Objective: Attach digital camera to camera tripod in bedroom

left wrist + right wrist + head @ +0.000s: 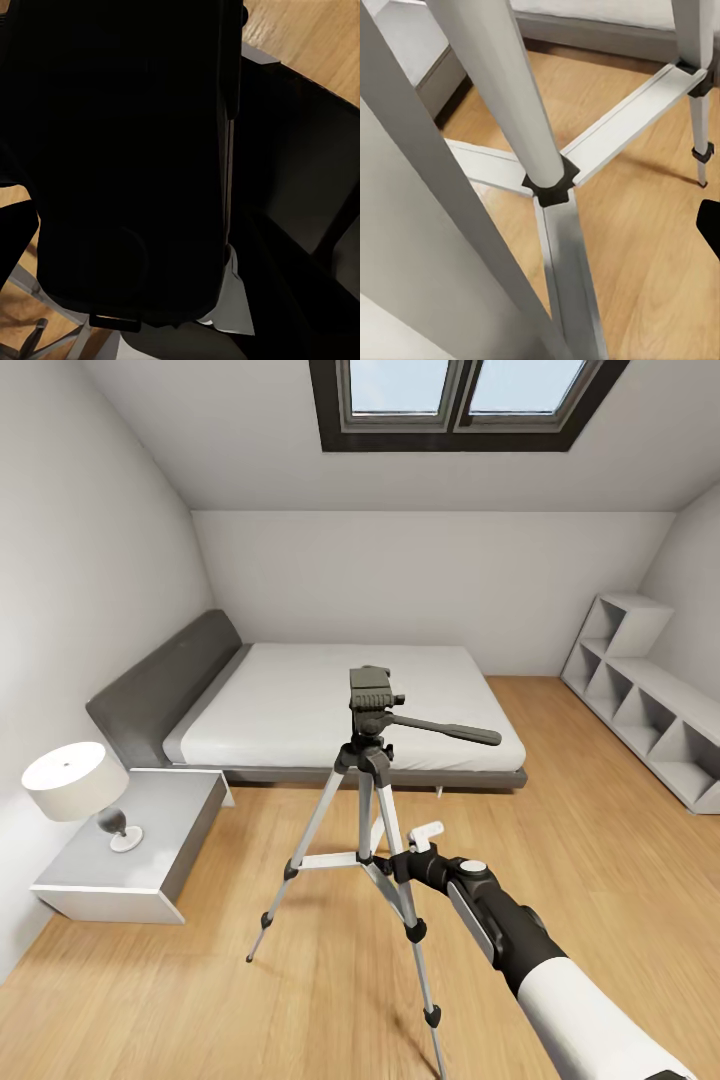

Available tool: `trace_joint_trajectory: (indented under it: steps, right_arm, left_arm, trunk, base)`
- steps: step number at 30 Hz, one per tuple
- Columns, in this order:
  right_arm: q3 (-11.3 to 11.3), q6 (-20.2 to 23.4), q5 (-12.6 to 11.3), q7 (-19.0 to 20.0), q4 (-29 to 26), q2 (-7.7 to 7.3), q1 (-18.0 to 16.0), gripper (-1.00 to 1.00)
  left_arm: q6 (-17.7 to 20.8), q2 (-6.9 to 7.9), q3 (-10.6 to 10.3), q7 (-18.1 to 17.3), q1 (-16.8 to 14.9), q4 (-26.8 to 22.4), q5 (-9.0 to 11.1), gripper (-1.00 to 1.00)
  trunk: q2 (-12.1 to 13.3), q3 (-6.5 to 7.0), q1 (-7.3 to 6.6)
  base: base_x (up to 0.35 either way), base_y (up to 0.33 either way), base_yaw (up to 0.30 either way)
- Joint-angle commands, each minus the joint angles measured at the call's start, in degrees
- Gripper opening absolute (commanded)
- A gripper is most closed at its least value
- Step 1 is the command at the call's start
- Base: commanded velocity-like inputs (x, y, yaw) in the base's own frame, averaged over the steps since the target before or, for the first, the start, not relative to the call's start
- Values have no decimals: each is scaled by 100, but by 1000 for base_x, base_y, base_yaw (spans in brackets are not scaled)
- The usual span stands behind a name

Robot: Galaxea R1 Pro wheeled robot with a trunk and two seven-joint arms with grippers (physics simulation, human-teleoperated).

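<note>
The camera tripod (370,790) stands on the wood floor in front of the bed, with silver legs, black joints and a black pan head (372,698) whose long handle points right. A dark grey boxy block tops the head; I cannot tell whether it is the digital camera. My right gripper (405,857) is at the tripod's near leg beside the spreader braces (551,184). A leg (450,247) runs very close past the right wrist camera, and one black fingertip (710,225) shows. A large black rounded shape (127,165) sits right against the left wrist camera and cannot be identified.
The grey low bed (340,710) lies behind the tripod. A grey nightstand (130,850) with a white lamp (75,780) stands at the left. White cube shelving (650,710) lines the right wall. A dark-framed skylight (460,400) is overhead. Wood floor spreads around the tripod.
</note>
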Motion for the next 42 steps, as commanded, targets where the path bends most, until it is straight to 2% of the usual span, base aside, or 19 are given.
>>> trace_joint_trajectory:
  steps: [1,2,13,28,29,33,34,36,38,41,42]
  right_arm:
    - [4,39,-59,-7,-2,0,-4,100]
    - [4,39,-61,-8,3,2,-4,-100]
    - [12,80,-23,-4,49,87,-4,-100]
    - [12,41,26,2,51,81,-4,-100]
    - [12,40,27,3,55,73,-4,-100]
    - [9,39,23,2,53,66,-4,-100]
    - [7,39,22,0,53,64,-4,-100]
    - [4,39,21,-2,52,63,-4,-100]
    - [2,39,20,-3,54,61,-4,-100]
    - [2,39,16,-4,56,61,-4,-100]
    - [3,39,16,-4,57,61,-4,-100]
  left_arm:
    - [5,2,-46,-25,-3,2,49,-100]
    - [4,2,-46,-24,-3,2,49,-100]
    - [4,2,-46,-25,-3,3,57,-100]
    - [1,27,-39,-30,-3,-4,65,-100]
    - [1,127,-26,-32,-3,-12,69,-100]
    - [1,375,-17,-35,-3,-118,78,-100]
    - [7,533,-15,-33,-3,-284,80,-100]
    - [30,709,-13,-33,-3,-523,80,-100]
    - [106,1113,-12,-33,-3,-1137,77,-100]
    - [246,1437,-10,-35,-3,-1642,79,-100]
    - [428,1643,-7,-35,-3,-1996,81,-100]
  trunk:
    - [-10,-10,3]
    - [-10,-10,3]
    - [-10,-10,3]
    - [-10,-10,3]
    - [-10,-10,3]
    - [-10,-10,3]
    - [-10,-10,3]
    - [-10,-10,3]
    - [-10,-10,3]
    - [-10,-10,3]
    - [-10,-10,3]
  base:
    - [0,0,0]
    - [0,0,0]
    - [0,0,0]
    - [0,0,0]
    - [0,0,0]
    - [0,0,0]
    - [0,0,0]
    - [0,0,0]
    - [0,0,0]
    - [0,0,0]
    - [0,0,0]
